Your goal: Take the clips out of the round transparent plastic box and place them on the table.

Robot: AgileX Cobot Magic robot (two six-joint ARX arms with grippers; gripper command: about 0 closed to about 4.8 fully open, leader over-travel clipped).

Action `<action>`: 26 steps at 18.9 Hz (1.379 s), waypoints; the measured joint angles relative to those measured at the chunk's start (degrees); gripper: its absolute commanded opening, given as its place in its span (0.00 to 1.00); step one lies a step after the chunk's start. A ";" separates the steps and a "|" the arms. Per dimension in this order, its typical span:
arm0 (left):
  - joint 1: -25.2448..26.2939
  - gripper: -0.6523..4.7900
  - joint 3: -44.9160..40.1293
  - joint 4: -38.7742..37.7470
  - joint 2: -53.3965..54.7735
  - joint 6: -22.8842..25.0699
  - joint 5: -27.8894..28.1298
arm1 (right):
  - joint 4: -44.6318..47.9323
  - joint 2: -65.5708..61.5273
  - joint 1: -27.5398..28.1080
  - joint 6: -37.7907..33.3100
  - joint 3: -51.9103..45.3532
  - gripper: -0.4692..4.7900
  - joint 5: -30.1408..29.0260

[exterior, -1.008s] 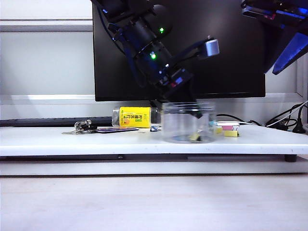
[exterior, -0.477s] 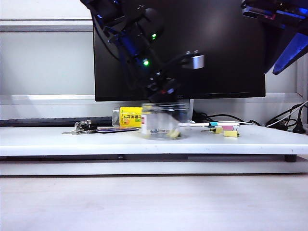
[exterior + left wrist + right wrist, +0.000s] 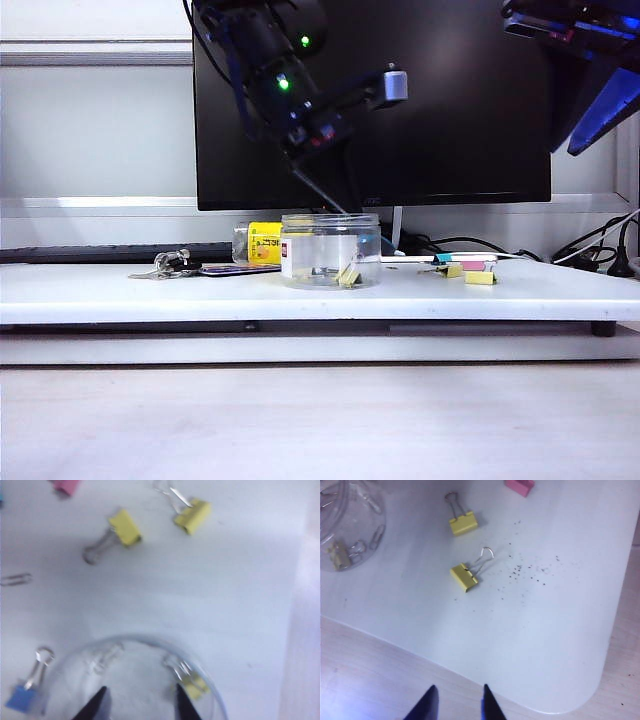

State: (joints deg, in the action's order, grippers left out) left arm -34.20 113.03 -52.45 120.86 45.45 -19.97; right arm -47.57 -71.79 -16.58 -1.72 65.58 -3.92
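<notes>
The round transparent plastic box (image 3: 330,250) stands upright on the white table (image 3: 200,295), with one yellow clip (image 3: 348,276) lying inside it. In the left wrist view that clip (image 3: 194,685) rests by the box's wall (image 3: 212,692). My left gripper (image 3: 141,704) hangs open just above the box's mouth, holding nothing. Two yellow clips (image 3: 125,527) (image 3: 192,516) lie on the table beyond the box. My right gripper (image 3: 459,702) is open and empty over the table's front edge, with the same two clips (image 3: 463,522) (image 3: 465,576) ahead of it.
A bottle with a yellow label (image 3: 265,242) and a bunch of keys (image 3: 170,263) lie behind and left of the box. Pink (image 3: 472,265) and teal (image 3: 442,258) clips lie at the right. A blue clip (image 3: 22,697) sits beside the box. A black monitor (image 3: 450,100) stands behind.
The box slid left across the table with my left gripper in it. My left arm has since risen, leaving the box standing free. The right arm stayed still.
</notes>
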 measured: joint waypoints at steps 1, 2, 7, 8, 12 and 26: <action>0.15 0.38 0.00 -0.76 0.00 0.24 -0.09 | 0.04 0.00 0.00 0.00 0.02 0.31 0.00; 0.28 0.38 0.00 -1.60 0.04 0.50 -0.11 | 0.02 0.00 0.00 0.00 0.02 0.31 0.00; 0.26 0.38 0.00 -2.82 0.09 1.16 -0.81 | 0.02 0.00 0.00 0.00 0.00 0.31 -0.15; 0.26 0.38 0.00 -2.80 0.22 1.18 -1.07 | 0.00 0.00 0.00 0.00 0.00 0.31 -0.20; 0.24 0.38 -0.02 -2.67 1.38 1.22 -1.73 | -0.28 0.00 0.00 0.00 -0.07 0.31 -0.22; 0.31 0.38 -0.02 -3.02 2.47 1.90 -4.07 | 3.98 0.04 0.00 -0.85 -5.49 0.31 -2.19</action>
State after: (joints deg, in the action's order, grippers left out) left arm -33.89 113.01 -55.46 123.33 47.35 -24.03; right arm -43.59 -71.75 -16.58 -2.57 60.10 -6.11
